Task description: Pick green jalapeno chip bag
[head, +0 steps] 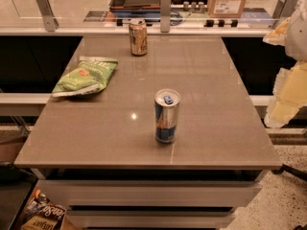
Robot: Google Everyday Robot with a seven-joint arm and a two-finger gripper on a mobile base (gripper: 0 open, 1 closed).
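The green jalapeno chip bag (85, 75) lies flat on the left side of the grey table (216, 128). It is light green and crinkly, with a small red-orange round logo and whitish sealed edges. My gripper (288, 97) shows as pale white and yellow shapes at the right edge of the view. It is beyond the table's right side, far from the bag, and nothing is visibly held in it.
A blue and silver can (167, 116) stands upright near the table's middle front. A tan can (138, 37) stands at the back edge. A glass partition with metal posts (165, 6) runs behind the table. Drawers sit below the tabletop.
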